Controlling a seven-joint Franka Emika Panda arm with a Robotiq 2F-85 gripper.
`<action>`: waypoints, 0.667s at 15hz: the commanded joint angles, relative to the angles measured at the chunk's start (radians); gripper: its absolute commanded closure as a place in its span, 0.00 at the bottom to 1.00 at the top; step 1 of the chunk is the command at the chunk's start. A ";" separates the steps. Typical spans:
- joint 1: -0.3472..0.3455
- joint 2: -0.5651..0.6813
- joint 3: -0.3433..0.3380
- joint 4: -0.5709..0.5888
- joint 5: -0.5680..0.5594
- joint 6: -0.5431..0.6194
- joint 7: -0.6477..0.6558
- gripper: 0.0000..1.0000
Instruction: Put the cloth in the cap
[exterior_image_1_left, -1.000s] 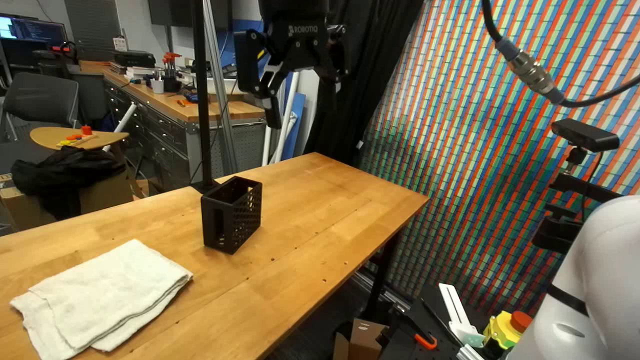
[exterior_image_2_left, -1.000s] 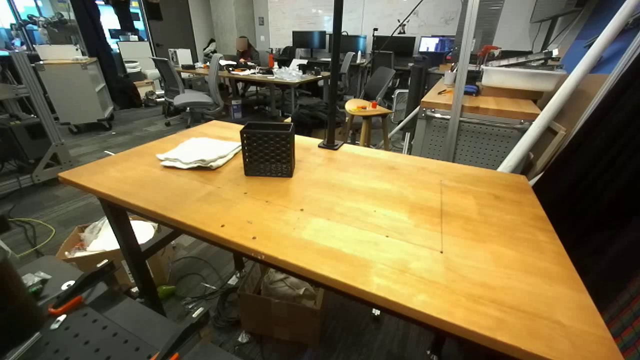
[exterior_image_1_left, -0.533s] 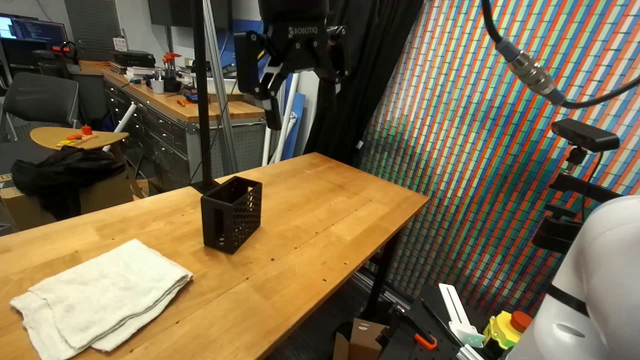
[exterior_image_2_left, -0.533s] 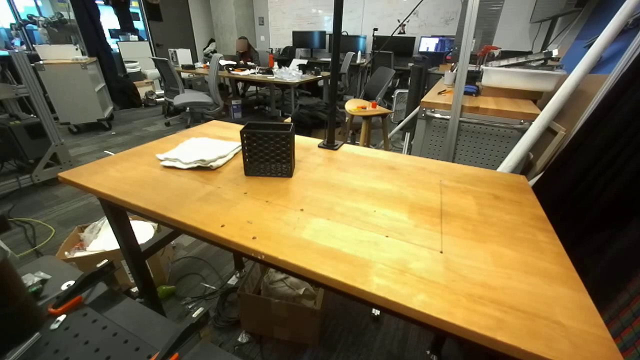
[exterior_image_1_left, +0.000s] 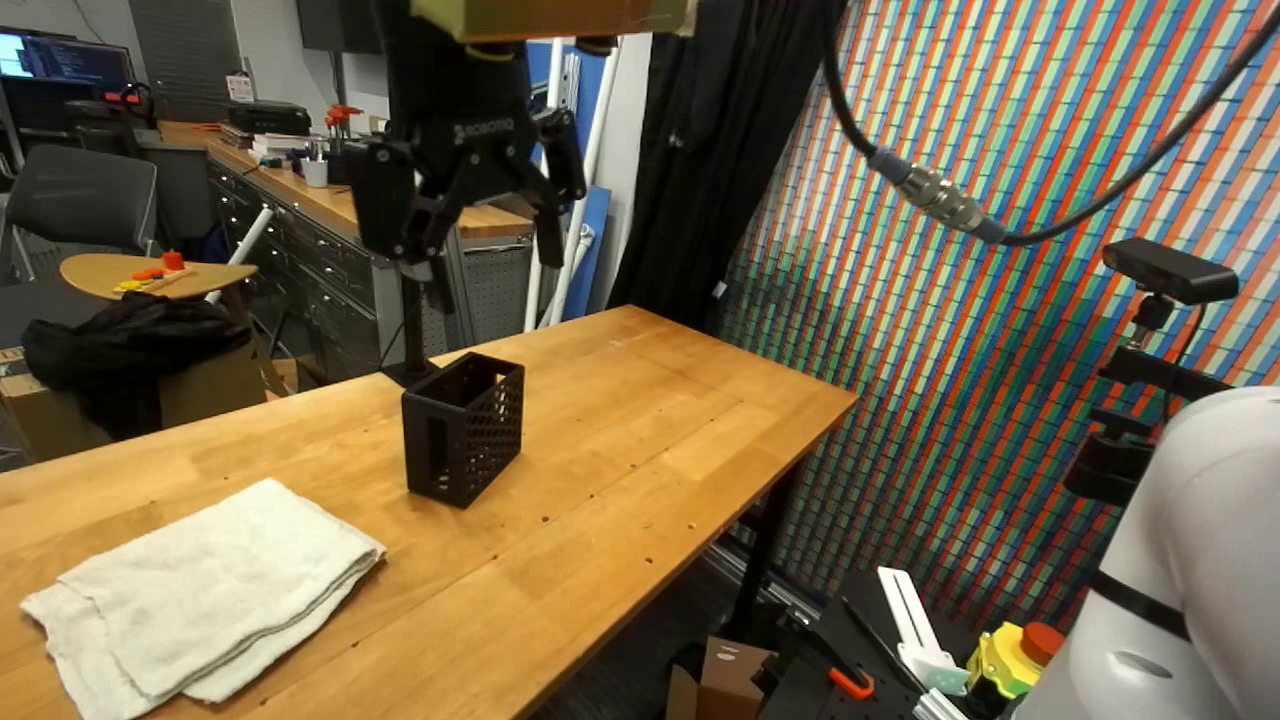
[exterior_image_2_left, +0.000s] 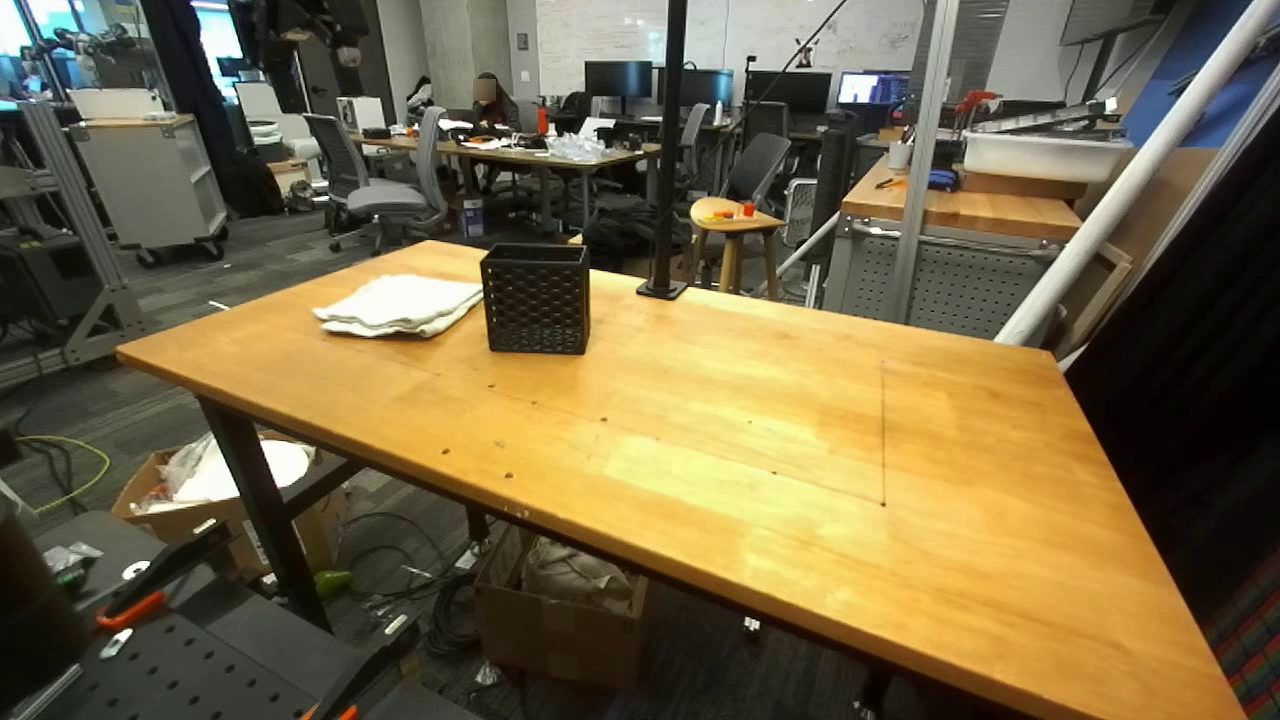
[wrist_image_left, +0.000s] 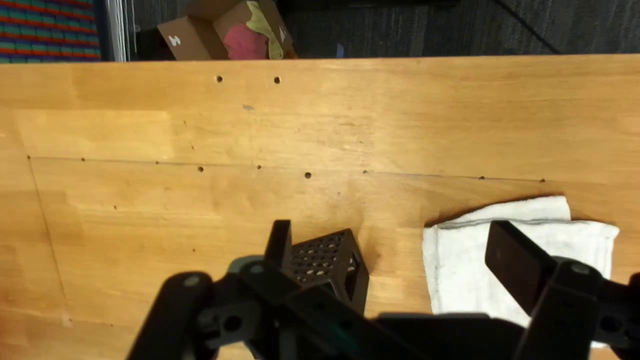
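From here I see the gripper (exterior_image_1_left: 495, 270) hanging above the table (exterior_image_1_left: 640, 480), its fingers (wrist_image_left: 520, 265) spread wide apart. In an exterior view it shows at twelve o'clock from the black mesh container (exterior_image_1_left: 465, 430), upright on the table. The white cloth (exterior_image_1_left: 215, 590) lies folded at eight o'clock from the container there, the two apart on the table. Through the wrist view the cloth sits at three o'clock from the container, and the gripper hides part of each. In an exterior view a black post (exterior_image_2_left: 672, 130) rises with its base (exterior_image_2_left: 662, 290) at three o'clock from the container, and a person (exterior_image_2_left: 490, 105) shows at eleven o'clock, well beyond the table. At four o'clock in an exterior view sits a red button (exterior_image_1_left: 1043, 643)
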 joint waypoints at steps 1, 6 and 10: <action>0.048 0.161 0.018 0.119 -0.079 0.059 0.048 0.00; 0.133 0.367 0.008 0.262 -0.168 0.161 0.108 0.00; 0.217 0.535 -0.024 0.393 -0.250 0.217 0.122 0.00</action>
